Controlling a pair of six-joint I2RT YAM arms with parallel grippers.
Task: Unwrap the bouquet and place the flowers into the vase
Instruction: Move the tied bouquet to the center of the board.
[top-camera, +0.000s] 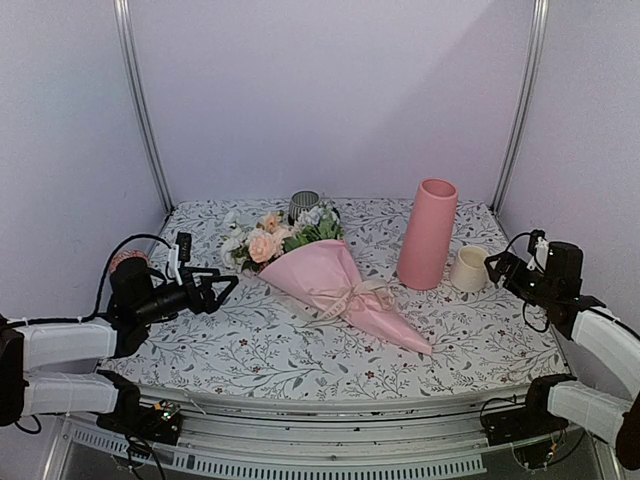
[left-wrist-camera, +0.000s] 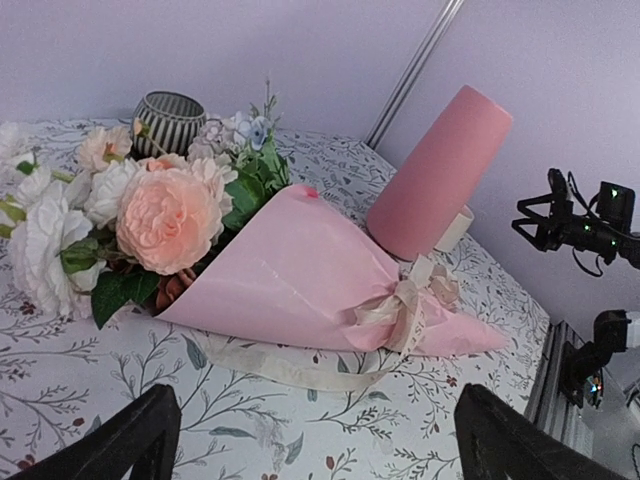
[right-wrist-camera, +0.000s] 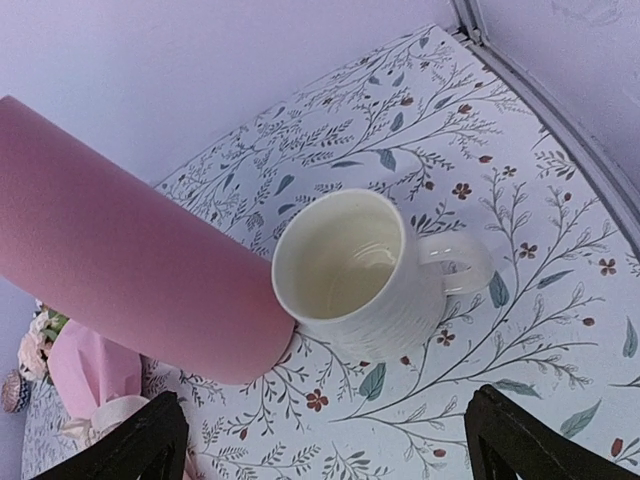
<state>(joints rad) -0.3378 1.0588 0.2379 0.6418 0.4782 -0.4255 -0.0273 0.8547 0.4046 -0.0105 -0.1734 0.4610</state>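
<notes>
Pink-papered bouquet (top-camera: 335, 285) lying ahead of open left claw (top-camera: 228, 290); tall vase (top-camera: 427, 233) ahead of open right claw (top-camera: 495, 270), liable to topple if brushed.

Readable text: none in any of the three views.
Vase (top-camera: 427, 235): plain pink wall, no label or brand.
Bouquet (top-camera: 330, 280): pink wrapping carries no print.
Cream mug (right-wrist-camera: 350, 265): no mark inside or on the side shown.
Striped cup (left-wrist-camera: 168, 108): stripes only, as far as its small, distant view allows.
Bench (top-camera: 480, 330): leaf-and-flower print, no words.
</notes>
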